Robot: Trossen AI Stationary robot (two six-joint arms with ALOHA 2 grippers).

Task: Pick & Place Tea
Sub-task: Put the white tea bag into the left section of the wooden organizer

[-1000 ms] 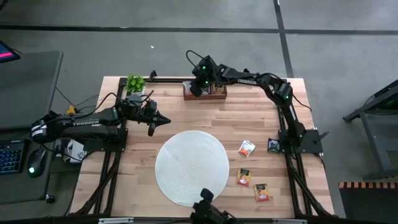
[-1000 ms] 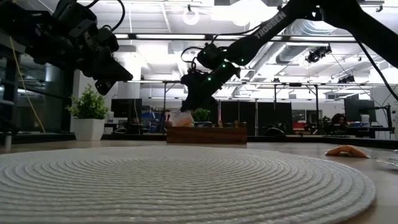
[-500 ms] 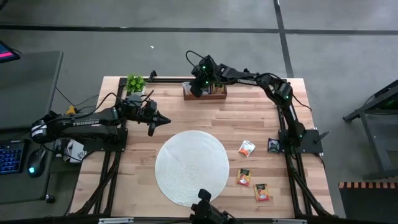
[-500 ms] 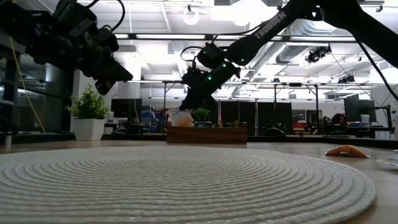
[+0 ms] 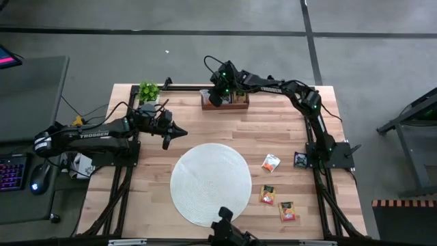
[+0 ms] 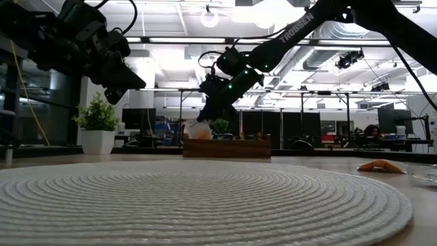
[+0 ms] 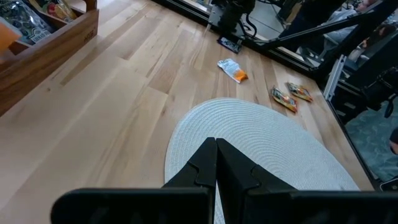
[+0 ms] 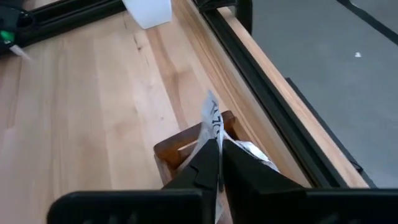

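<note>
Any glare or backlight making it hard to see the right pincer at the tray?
Low view: bright ceiling lights behind turn the right pincer into a dark silhouette. High view: even light, no glare, but the arm covers the tray. Right wrist view: clear, fingers pinching a white sachet.

Woven white mat, wooden table

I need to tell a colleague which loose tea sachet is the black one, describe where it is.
Start at the big round white woven mat and go to the table's right edge. The small black square sachet lies by the right arm's base, the only dark one; its neighbours are orange or white-and-orange.
</note>
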